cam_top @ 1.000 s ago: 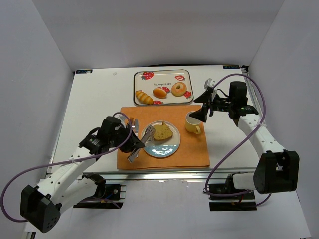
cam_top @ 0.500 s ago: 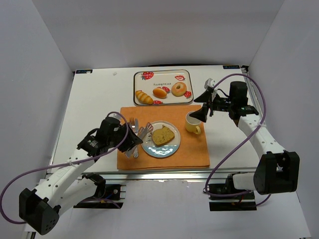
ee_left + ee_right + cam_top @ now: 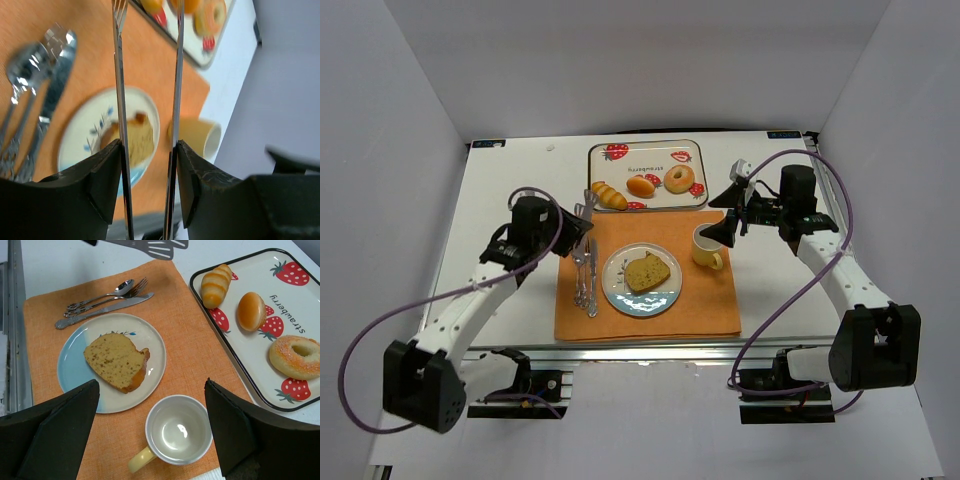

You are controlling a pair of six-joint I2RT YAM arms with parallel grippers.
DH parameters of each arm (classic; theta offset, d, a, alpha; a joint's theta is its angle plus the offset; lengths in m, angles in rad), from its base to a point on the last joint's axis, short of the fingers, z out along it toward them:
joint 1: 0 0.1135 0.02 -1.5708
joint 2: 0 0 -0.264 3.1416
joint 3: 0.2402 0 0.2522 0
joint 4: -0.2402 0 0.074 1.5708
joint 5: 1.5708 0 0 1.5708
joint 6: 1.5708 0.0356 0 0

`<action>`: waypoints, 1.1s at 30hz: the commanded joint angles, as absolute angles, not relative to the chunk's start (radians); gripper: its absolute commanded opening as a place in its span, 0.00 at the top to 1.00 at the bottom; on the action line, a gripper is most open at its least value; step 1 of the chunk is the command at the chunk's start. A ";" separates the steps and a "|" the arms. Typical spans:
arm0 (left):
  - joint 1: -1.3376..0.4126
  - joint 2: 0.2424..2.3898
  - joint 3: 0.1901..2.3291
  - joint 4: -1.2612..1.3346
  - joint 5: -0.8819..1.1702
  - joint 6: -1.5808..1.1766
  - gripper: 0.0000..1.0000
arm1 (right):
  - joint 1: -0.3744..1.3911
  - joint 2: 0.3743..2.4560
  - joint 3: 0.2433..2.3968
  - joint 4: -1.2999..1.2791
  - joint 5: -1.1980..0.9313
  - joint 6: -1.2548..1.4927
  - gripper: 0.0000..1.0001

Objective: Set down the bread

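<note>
- One slice of bread (image 3: pixel 646 270) lies flat on the plate (image 3: pixel 665 297), just below the centre of the overhead frame. Nothing grips or touches it.
- Plate sits on the orange placemat (image 3: pixel 710 305). Cutlery (image 3: pixel 583 275) lies on the mat just left of the plate, and the yellow cup (image 3: pixel 708 245) stands empty at the plate's upper right.
- Left gripper (image 3: pixel 568 228) hangs over the mat's upper left corner, well apart from the bread. Its fingers are closed on a pair of metal tongs (image 3: pixel 118 75), one arm against each finger. The tong arms stand apart with nothing between them.
- Right gripper (image 3: pixel 720 215) hovers just above the cup in the overhead frame, jaws spread wide, holding nothing.
- Tray (image 3: pixel 247 352) sits in the upper middle of the frame, beyond the mat. It carries a striped roll (image 3: pixel 608 195), a round bun (image 3: pixel 641 186) and a doughnut (image 3: pixel 678 180), none of them touched.
- Assessment: placing appears complete, since the slice rests wholly on the plate and the tongs are empty and clear of it.
- Outstanding, as far as can be judged: putting the tongs down. Whether any tray item also counts as bread to be placed cannot be told from the task wording.
</note>
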State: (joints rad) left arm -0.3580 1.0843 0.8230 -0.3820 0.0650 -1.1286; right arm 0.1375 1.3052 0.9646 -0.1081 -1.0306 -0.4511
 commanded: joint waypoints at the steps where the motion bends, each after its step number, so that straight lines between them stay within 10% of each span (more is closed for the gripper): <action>1: -0.289 1.176 0.876 -0.270 0.110 -1.224 0.44 | 0.133 1.273 0.950 -0.080 -1.066 -0.442 0.11; 33: -0.219 1.528 1.057 -0.268 0.298 -1.137 0.43 | 0.133 1.261 0.908 -0.021 -1.057 -0.408 0.11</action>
